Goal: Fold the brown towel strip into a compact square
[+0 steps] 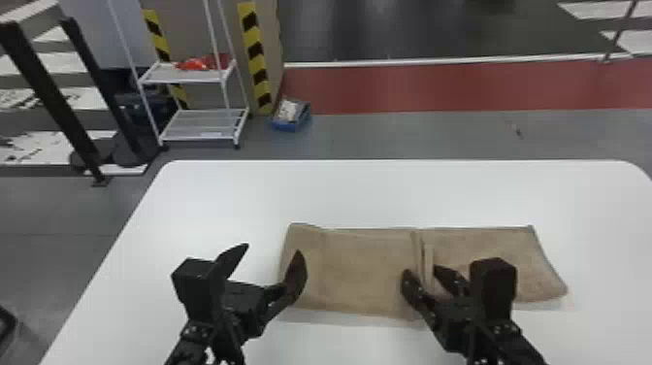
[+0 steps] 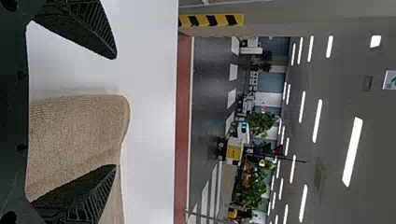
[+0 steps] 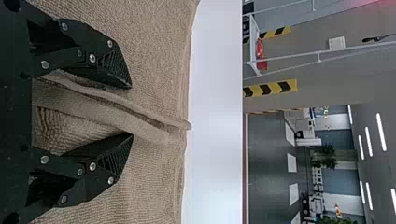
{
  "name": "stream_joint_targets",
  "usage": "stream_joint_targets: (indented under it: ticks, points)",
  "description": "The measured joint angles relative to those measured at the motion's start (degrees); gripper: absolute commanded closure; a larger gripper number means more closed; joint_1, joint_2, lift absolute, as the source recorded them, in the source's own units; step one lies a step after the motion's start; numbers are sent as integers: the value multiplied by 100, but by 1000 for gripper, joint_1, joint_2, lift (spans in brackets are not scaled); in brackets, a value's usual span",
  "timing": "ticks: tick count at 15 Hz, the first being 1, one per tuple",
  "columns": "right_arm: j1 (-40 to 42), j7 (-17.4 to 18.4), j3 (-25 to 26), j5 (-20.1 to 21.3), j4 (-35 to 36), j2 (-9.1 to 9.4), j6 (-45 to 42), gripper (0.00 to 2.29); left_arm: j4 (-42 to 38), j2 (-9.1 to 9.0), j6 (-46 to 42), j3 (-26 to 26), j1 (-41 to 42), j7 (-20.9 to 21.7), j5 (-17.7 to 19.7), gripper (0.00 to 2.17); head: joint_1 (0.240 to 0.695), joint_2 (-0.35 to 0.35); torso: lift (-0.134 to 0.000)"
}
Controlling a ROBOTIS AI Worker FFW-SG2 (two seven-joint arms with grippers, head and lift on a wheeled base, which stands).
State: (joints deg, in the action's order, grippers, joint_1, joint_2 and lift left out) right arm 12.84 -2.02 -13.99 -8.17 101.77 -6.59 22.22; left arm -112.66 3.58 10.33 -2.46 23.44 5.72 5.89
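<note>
The brown towel strip (image 1: 359, 272) lies across the table, with a raised ridge of folds a little right of its middle. My left gripper (image 1: 271, 264) is open at the towel's left end, one finger over the cloth and the other beyond its edge. In the left wrist view the towel's rounded end (image 2: 79, 135) lies between the spread fingers of my left gripper (image 2: 116, 112). Over the ridge stands my right gripper (image 1: 427, 279), also open. The right wrist view has the ridge (image 3: 116, 109) between the parted fingers of my right gripper (image 3: 132, 111), apparently not pinched.
The white table (image 1: 218, 194) extends around the towel, its rounded far edge beyond it. On the floor behind stand a white wire rack (image 1: 203, 124) and a blue bin (image 1: 291, 119), both away from the arms.
</note>
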Motion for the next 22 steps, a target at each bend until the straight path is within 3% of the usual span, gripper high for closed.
stream_joint_targets:
  ticks: [15,18,22]
  points:
    - [76,0,-93,45,399,0,31,711,-15,2,0,-15,62,34,0,39,695,112,-122]
    - [2,0,-146,111,444,0,194,1204,-10,2,0,-17,65,47,0,39,695,117,-122]
    - [7,0,-154,134,460,-5,270,1305,10,2,0,-6,64,61,0,39,695,119,-122]
